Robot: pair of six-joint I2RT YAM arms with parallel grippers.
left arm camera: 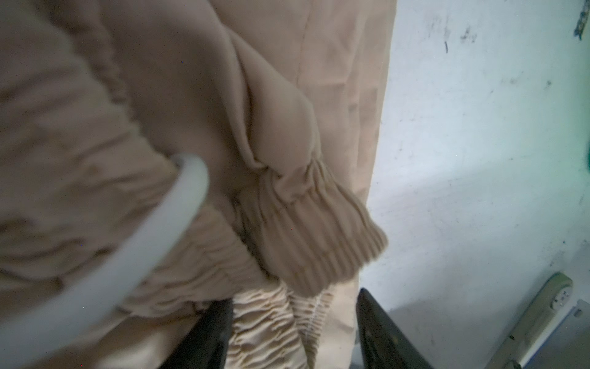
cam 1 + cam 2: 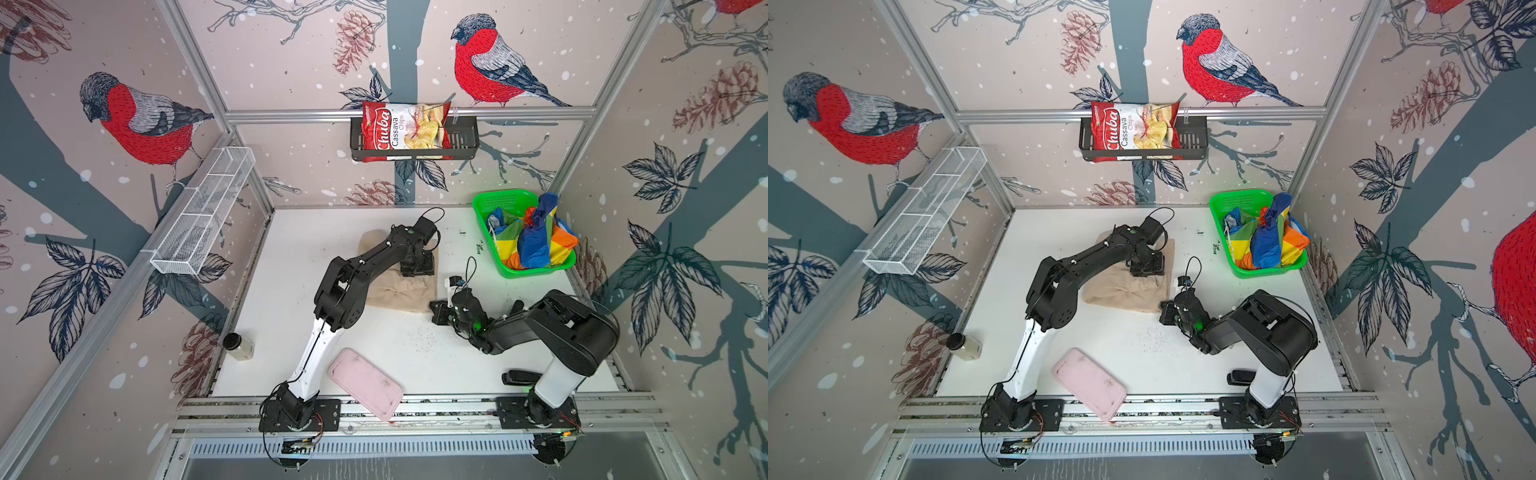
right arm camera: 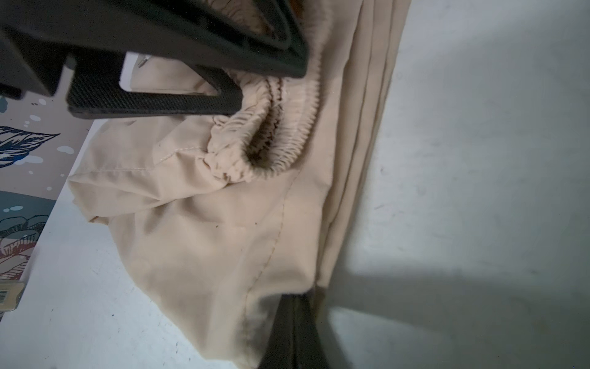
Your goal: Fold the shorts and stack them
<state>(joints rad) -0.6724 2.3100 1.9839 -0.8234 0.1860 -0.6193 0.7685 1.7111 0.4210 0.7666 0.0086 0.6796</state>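
The beige shorts (image 2: 399, 293) (image 2: 1121, 291) lie crumpled in the middle of the white table. My left gripper (image 2: 417, 266) (image 2: 1146, 266) hangs over their far right part. It is open, and the gathered waistband lies loose between its fingers (image 1: 293, 335). My right gripper (image 2: 436, 311) (image 2: 1165, 311) is at the shorts' near right corner, shut on a fold of the beige cloth (image 3: 293, 332). The striped shorts (image 2: 532, 237) (image 2: 1266, 237) lie bunched in the green basket (image 2: 498, 199) (image 2: 1237, 199) at the back right.
A pink tray (image 2: 365, 384) lies at the front edge between the arm bases. A small bottle (image 2: 237, 345) stands at the left edge, and a black object (image 2: 519, 377) lies by the right arm base. A chips bag (image 2: 405, 131) sits in a wall basket.
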